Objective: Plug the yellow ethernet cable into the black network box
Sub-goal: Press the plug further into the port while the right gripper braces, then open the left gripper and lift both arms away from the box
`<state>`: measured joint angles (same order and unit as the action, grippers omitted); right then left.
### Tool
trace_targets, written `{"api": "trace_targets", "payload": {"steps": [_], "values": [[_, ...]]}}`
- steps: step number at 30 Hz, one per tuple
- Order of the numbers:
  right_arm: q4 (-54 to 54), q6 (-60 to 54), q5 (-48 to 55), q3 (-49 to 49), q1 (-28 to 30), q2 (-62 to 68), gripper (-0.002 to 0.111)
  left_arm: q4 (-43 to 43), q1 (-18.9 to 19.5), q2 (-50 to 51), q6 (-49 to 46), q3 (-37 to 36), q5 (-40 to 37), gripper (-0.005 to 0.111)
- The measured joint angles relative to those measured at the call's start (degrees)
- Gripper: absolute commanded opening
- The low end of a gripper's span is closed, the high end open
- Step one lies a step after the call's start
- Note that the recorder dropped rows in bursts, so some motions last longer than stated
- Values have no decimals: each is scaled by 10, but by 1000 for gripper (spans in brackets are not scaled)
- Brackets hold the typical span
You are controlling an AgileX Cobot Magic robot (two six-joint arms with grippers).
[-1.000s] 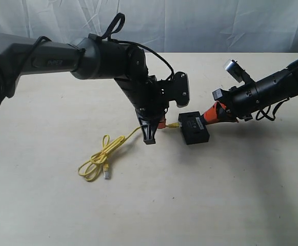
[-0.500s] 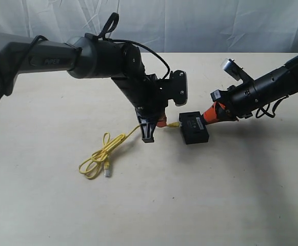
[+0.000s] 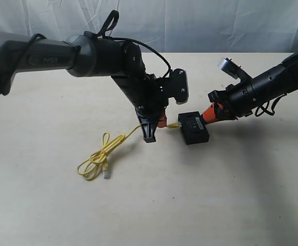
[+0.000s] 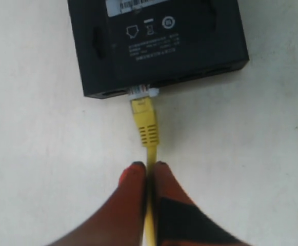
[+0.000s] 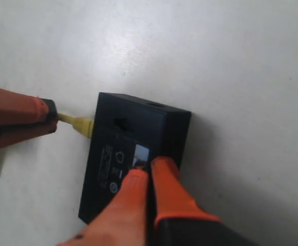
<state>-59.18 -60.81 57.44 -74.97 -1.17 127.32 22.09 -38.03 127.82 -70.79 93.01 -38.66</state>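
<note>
The black network box point(image 3: 194, 128) lies flat on the table, label side up. My left gripper point(image 4: 147, 167) is shut on the yellow ethernet cable point(image 4: 145, 123) just behind its boot. The cable's clear plug point(image 4: 142, 92) sits at a port in the black network box point(image 4: 159, 46); how deep it sits is hidden. The rest of the yellow cable runs back to a loose coil point(image 3: 98, 158) with the free plug beside it. My right gripper point(image 5: 150, 171) is shut, its orange fingertips resting on the black network box point(image 5: 110, 154) by the white label, opposite the port side.
The pale table point(image 3: 215, 195) carries only the box and cable. A white cloth backdrop point(image 3: 200, 23) hangs behind the far edge. Both arms lean in over the middle, the left arm's forearm point(image 3: 102, 54) crossing above the table.
The right arm's elbow has lifted slightly and its gripper edged a little toward the box. The left gripper, plug and box have hardly moved.
</note>
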Motion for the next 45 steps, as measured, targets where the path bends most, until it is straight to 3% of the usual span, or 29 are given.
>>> {"api": "trace_targets", "payload": {"steps": [29,45], "values": [[35,55,-25,2,-10,-16,-1,1,-1,-2,10,0,13,0],[31,56,-7,5,-22,-15,-1,1,-14,-6,39,4,26,30]]}}
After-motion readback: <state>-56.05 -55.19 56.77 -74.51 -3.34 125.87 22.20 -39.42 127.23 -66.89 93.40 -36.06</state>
